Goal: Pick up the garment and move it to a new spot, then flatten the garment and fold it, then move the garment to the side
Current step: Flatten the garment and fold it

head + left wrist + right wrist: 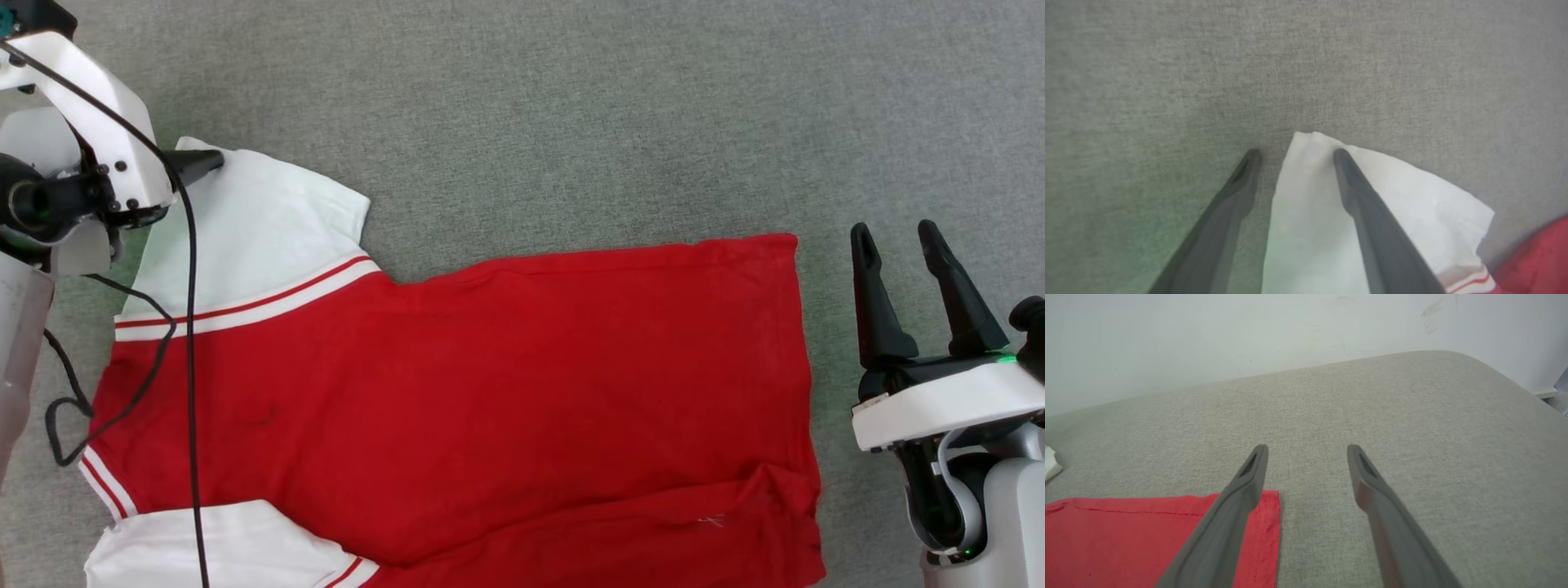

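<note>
Left gripper (1296, 152) stands open astride the outer corner of the garment's (490, 367) far sleeve (253, 220): one finger lies over the white cloth and the other over the bare covering (571, 106) just beside it, so nothing is pinched yet. The right gripper (896, 233) is open too and holds nothing. It sits just off the garment's hem, apart from the cloth.

The garment lies spread out on the covering with a plain red side up. Its body is flat, both sleeves are out to the sides, and the near sleeve runs partly off the bottom of the head view. No lettering shows on this face. I judge the move and most of the flattening done, since only a low ripple is left by the near hem corner. No fold is visible, so folding and shifting the garment aside remain. The grippers' places suggest that a fold of the far edge comes first.

The red body looks like thin, soft, matte knit with a straight stitched hem. The sleeves are white with red-and-white striped bands at the seam. Under the garment is a grey, finely woven, felt-like covering with a rounded far corner. Beyond that is a pale, scuffed wall (1208, 335). A thin black cable (192, 327) hangs over the garment's shoulder end.
</note>
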